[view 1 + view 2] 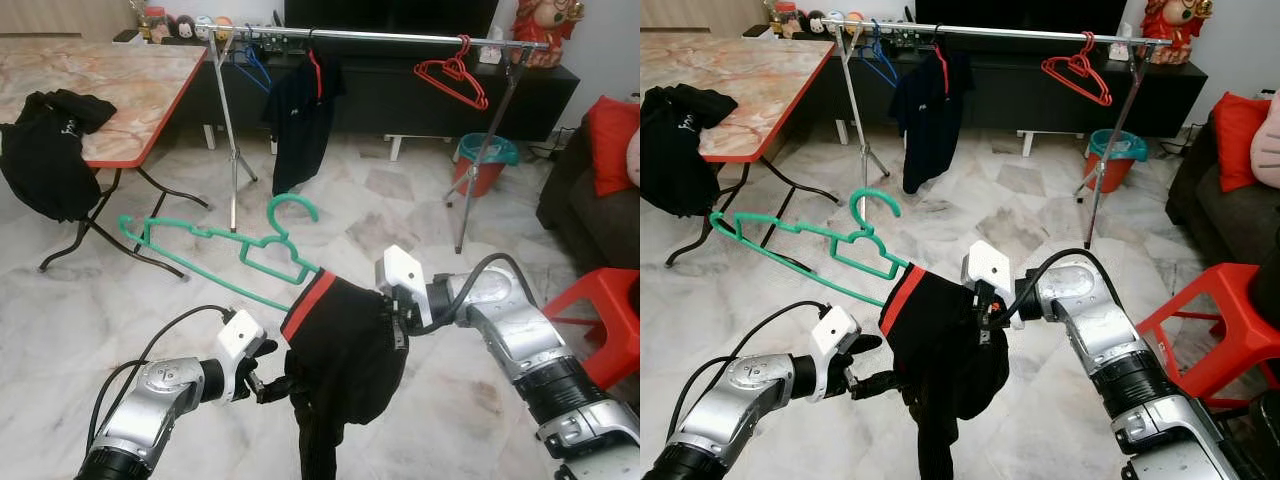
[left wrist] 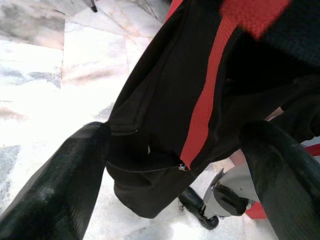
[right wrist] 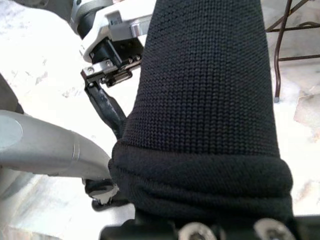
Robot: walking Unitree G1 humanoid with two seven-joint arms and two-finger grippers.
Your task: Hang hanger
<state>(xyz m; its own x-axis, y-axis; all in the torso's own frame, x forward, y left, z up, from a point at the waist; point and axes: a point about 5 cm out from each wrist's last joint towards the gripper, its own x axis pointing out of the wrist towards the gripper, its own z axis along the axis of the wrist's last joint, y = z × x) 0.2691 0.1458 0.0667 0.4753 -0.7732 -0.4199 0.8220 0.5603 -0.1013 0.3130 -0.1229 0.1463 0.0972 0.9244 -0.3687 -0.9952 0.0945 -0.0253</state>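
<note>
Green hanger (image 1: 215,237), half inside black shirt (image 1: 340,350), well short of rail (image 1: 380,38); right gripper (image 1: 398,318) clamps shirt, left gripper (image 1: 268,385) spread at hem; hanging undone.

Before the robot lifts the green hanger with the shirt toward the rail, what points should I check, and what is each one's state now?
1. Green hanger inside the black shirt: partly; one end sits in the collar, the hook and other arm stick out. Not ok.
2. Right gripper holding the shirt: fabric covers the fingers. Cannot tell.
3. Left gripper at the shirt's lower edge: fingers apart around the fabric. Not ok.
4. Free space on the rail between the hung shirt and the red hangers: ok.
</note>
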